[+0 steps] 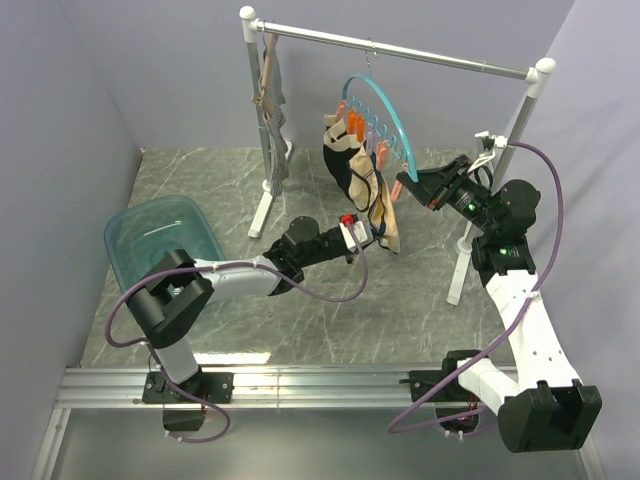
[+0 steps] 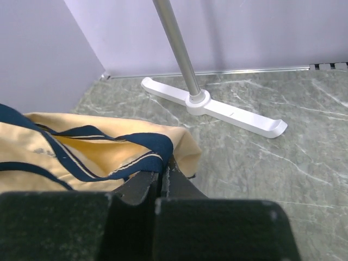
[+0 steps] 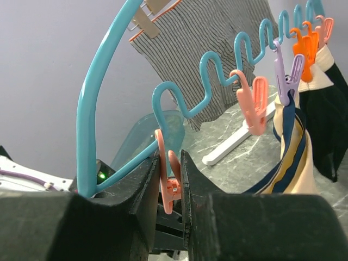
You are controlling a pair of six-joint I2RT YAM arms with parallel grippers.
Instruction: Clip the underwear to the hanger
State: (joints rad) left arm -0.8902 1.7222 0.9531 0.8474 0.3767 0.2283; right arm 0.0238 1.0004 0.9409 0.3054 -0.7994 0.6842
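Observation:
The teal hanger [image 1: 385,108] hangs by its hook from the white rail, with a row of orange, pink and purple clips. The tan underwear [image 1: 389,224] with navy trim dangles from a purple clip [image 3: 288,76]. My left gripper [image 1: 370,233] is shut on its lower edge; in the left wrist view the jaws [image 2: 165,169] pinch the navy trim of the underwear [image 2: 81,142]. My right gripper [image 1: 401,190] is shut on a salmon clip [image 3: 169,176] at the end of the hanger [image 3: 89,103], squeezing its handles. The underwear [image 3: 293,155] hangs just to the left.
A black garment [image 1: 345,168] is clipped on the hanger further left. A grey striped garment [image 1: 274,110] hangs at the rail's left end. The rack's white foot [image 2: 217,107] lies on the marble table. A teal basin [image 1: 160,235] stands at the left.

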